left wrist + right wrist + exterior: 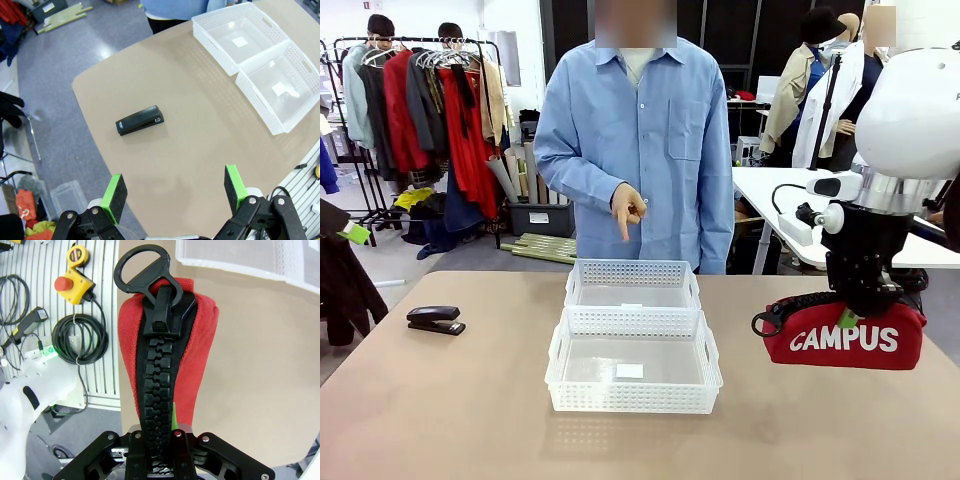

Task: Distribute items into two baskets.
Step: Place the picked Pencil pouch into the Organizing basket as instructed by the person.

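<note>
Red CAMPUS pouch (850,342) at right edge of table (470,420); right gripper (865,300) clamped shut on its black zip top. Black stapler (435,320) lies far left on the table. Left gripper (175,192) hangs above and apart from it, fingers spread wide, holding nothing. Larger white lattice basket (632,400) sits mid-table, touching the smaller basket (632,272) beyond it. Person's hand (628,210) points downward.

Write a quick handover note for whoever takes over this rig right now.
Right gripper: shut on the red pouch, at the right side of the table.
Left gripper: open, holding nothing, above the table.
Stapler: lying on the table's left side, not gripped.
Near basket and far basket: mid-table, no item in either.
Done: pouch gripped.
Left: pouch and stapler both to go into baskets.
</note>
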Robot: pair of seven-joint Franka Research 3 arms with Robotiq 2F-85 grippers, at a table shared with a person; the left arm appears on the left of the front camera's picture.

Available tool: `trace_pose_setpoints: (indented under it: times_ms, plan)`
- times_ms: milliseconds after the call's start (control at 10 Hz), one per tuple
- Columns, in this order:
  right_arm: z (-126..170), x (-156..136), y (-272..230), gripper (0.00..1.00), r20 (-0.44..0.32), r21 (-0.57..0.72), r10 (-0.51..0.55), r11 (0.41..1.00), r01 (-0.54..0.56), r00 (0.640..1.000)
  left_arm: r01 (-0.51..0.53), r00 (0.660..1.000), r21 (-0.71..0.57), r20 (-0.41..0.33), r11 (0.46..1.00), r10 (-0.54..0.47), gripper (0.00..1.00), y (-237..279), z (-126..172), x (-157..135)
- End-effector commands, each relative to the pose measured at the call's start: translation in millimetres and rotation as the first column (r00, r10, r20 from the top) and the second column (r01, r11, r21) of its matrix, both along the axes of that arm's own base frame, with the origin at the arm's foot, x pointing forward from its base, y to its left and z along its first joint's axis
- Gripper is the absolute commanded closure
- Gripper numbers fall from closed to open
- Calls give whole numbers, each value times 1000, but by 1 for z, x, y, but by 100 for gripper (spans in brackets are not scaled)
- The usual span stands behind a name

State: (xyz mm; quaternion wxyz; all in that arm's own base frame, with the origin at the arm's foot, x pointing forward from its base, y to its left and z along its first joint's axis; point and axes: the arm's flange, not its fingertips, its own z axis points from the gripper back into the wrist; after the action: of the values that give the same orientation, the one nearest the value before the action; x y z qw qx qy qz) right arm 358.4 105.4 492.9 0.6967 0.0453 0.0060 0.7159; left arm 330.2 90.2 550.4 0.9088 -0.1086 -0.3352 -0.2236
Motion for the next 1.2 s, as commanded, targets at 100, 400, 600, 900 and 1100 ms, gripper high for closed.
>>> trace_pose_setpoints:
  times_ms: [100, 400, 600, 900, 1100]
  plan:
    - [1, 7, 1, 100, 5, 10, 10, 1000, -10, 1000, -1, 1000, 3, -1, 1000, 1, 0, 1, 0, 0]
    - [14, 36, 7, 100, 19, 25, 46, 999, -47, 999, -1, 1000, 3, -1, 1000, 1, 0, 1, 0, 0]
    - [18, 60, 14, 100, 8, 33, 87, 996, -87, 996, -1, 1000, 3, -1, 1000, 1, 0, 1, 0, 0]
    - [25, 96, 36, 100, 16, 64, 93, 994, -93, 996, -1, 1000, 3, -1, 1000, 1, 0, 1, 0, 0]
    - [30, 110, 53, 100, 14, 69, 78, 994, -79, 997, -1, 1000, 3, -1, 1000, 1, 0, 1, 0, 0]
